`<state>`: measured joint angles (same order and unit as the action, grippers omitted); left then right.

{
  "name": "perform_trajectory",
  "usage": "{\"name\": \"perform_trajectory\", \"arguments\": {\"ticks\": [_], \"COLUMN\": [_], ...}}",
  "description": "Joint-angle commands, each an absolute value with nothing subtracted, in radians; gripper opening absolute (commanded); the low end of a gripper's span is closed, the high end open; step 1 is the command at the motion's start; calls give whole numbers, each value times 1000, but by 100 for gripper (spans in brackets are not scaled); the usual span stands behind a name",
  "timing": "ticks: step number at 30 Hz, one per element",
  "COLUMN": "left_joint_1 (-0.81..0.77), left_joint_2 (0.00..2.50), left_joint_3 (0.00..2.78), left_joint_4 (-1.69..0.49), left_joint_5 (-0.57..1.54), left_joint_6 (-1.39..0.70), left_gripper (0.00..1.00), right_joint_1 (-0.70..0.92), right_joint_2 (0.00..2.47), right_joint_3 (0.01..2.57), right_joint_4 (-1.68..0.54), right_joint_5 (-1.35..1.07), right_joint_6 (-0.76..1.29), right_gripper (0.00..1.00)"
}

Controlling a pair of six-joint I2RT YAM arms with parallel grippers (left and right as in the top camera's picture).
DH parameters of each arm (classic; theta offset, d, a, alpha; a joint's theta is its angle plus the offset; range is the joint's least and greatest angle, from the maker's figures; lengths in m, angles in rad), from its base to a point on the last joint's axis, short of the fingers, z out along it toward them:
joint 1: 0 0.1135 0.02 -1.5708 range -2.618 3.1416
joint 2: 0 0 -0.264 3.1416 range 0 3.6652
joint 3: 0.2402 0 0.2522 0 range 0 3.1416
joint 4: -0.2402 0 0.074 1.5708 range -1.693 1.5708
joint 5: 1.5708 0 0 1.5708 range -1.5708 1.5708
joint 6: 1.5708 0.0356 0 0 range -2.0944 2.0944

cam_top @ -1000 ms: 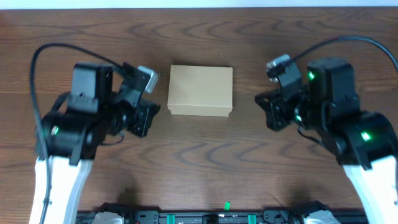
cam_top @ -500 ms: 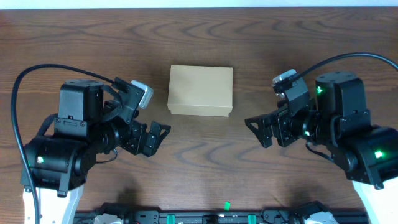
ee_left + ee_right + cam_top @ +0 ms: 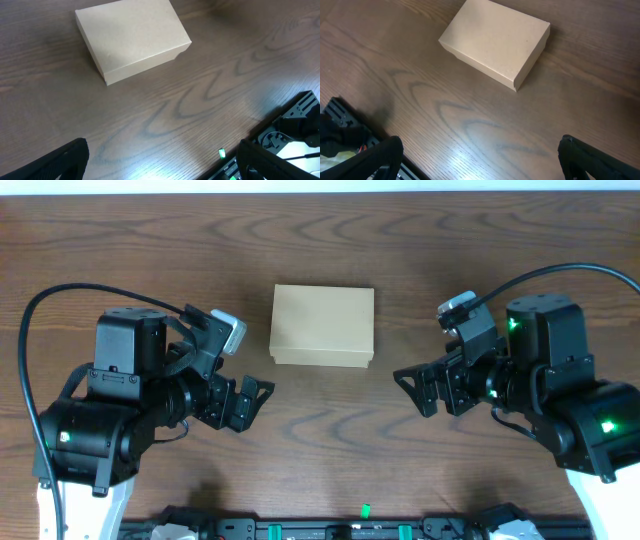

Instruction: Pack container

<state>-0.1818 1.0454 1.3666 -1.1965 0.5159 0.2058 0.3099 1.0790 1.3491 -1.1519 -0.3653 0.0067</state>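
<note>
The left gripper (image 3: pixel 256 402) hangs released over the dark wooden table (image 3: pixel 320 455), a little way in from the black rail (image 3: pixel 300 530) with its small green light (image 3: pixel 365 508) at the near edge. Its two black fingers (image 3: pixel 60 160) are spread wide, reaching into the bottom corners of the left wrist view with only wood grain showing between them. The right gripper (image 3: pixel 410 392) mirrors it on the other side, also unclenched, with its fingers (image 3: pixel 600 157) parted just as widely over the bare tabletop. The two grippers point inward toward each other across the middle of the table. A black cable (image 3: pixel 40 310) loops out from the left arm, and another (image 3: pixel 560 272) arcs over the right one. Just beyond the line between the grippers, apart from both and roughly centred between the arms, the container (image 3: pixel 323 323) lies flat on the wood. It is a plain tan cardboard box with its lid closed, and its front wall shows as a slightly darker band along the near side. Each wrist camera sees it from its own side, well ahead of the fingers. Past the box the wood grain runs to the far edge, where a pale strip (image 3: pixel 320 185) borders the table.
</note>
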Motion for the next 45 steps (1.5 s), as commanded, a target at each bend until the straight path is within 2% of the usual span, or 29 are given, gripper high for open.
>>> {"name": "perform_trajectory", "arguments": {"ticks": [1, 16, 24, 32, 45], "left_joint_1": [-184, -183, -158, -149, -149], "left_joint_2": [1047, 1042, 875, 692, 395], "left_joint_3": [1370, 1370, 1370, 1293, 937], "left_joint_4": [-1203, -1172, -1234, -1277, -1095], "left_joint_5": [509, 147, 23, -33, -29], "left_joint_6": [202, 202, 201, 150, 118], "left_gripper": [95, 95, 95, 95, 95], "right_joint_1": [318, 318, 318, 318, 318], "right_joint_2": [1080, 1080, 1080, 1080, 1080], "right_joint_3": [1361, 1361, 1361, 1361, 1361], "right_joint_4": [-1154, -1154, -1154, -1154, -1154], "right_joint_5": [-363, -363, -363, -363, -363], "right_joint_6": [2, 2, 2, 2, 2], "right_gripper": [99, 99, 99, 99, 99]}}
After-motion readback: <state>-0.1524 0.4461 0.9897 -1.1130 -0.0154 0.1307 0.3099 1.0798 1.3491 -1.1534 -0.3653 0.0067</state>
